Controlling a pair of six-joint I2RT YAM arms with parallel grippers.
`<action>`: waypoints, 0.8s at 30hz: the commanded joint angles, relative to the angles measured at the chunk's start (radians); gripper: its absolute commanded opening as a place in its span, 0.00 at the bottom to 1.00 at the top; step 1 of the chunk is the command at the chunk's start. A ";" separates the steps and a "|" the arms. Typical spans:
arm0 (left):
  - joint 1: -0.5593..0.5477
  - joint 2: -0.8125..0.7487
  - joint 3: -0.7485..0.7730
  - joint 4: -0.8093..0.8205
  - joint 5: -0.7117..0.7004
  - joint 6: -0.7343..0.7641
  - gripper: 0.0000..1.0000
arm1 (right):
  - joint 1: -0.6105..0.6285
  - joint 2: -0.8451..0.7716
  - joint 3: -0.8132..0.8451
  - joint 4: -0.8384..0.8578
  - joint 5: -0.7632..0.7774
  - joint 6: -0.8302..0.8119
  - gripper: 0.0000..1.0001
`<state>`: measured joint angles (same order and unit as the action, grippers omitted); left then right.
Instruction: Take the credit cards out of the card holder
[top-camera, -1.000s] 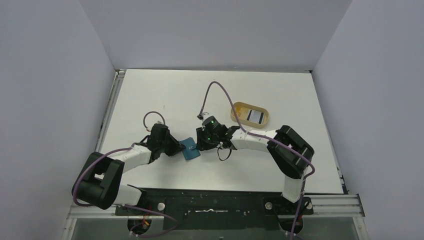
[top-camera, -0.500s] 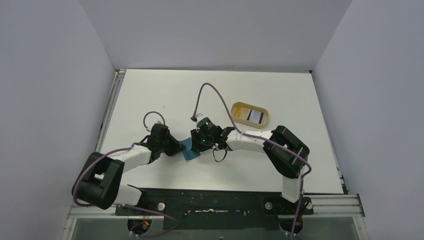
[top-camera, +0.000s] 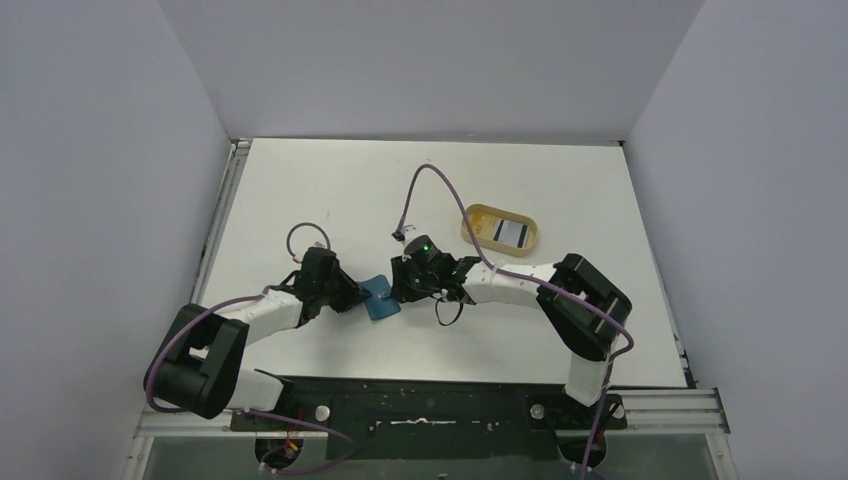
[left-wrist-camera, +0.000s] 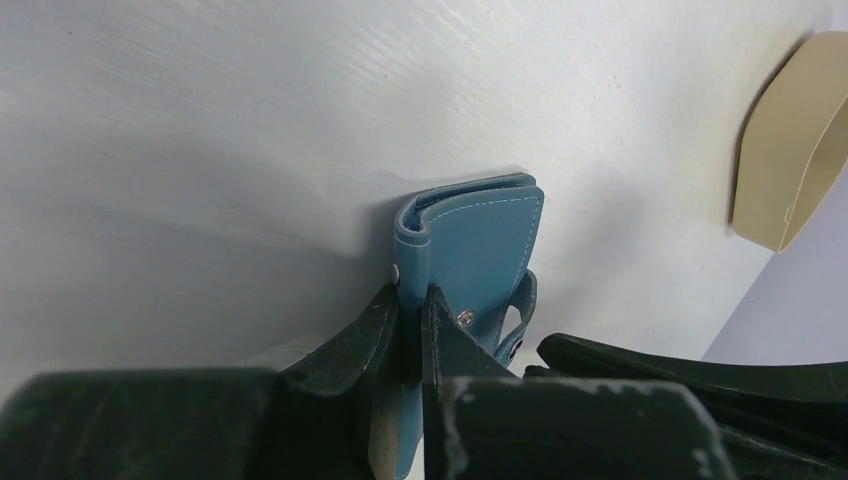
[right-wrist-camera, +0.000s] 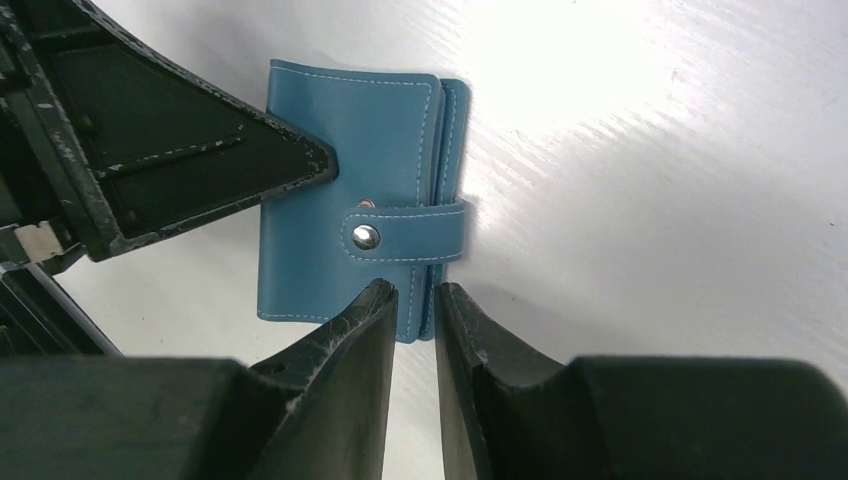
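The teal card holder (top-camera: 381, 296) lies mid-table between my two grippers. In the right wrist view the card holder (right-wrist-camera: 340, 160) is folded, with its strap (right-wrist-camera: 405, 235) laid over but not snapped. My left gripper (top-camera: 355, 294) is shut on its left edge, and the left wrist view shows the fingers clamped on the card holder (left-wrist-camera: 480, 240). My right gripper (right-wrist-camera: 412, 292) sits over the holder's lower corner under the strap, with the jaws a narrow gap apart. One white credit card with black bands (top-camera: 510, 232) lies in the tan tray (top-camera: 476, 222). Any cards inside the holder are hidden.
The tan oval tray stands to the back right of the holder and shows in the left wrist view (left-wrist-camera: 790, 150). Purple cables loop over both arms. Grey walls enclose the table on three sides.
My right gripper pushed left onto the card holder half a second ago and has since drawn back a little to the right. The left gripper and holder have stayed put.
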<state>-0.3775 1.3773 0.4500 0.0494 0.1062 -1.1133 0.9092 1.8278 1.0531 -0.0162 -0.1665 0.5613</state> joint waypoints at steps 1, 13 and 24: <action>0.005 0.034 -0.009 -0.077 -0.044 0.041 0.00 | -0.007 -0.055 0.009 0.074 0.025 -0.004 0.23; 0.005 0.048 -0.003 -0.074 -0.041 0.043 0.00 | -0.005 0.025 0.037 0.108 -0.012 0.006 0.22; 0.005 0.054 -0.005 -0.074 -0.040 0.045 0.00 | 0.006 0.080 0.042 0.156 -0.032 0.024 0.22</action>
<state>-0.3748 1.3945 0.4591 0.0566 0.1165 -1.1130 0.9096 1.8915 1.0588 0.0551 -0.1921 0.5728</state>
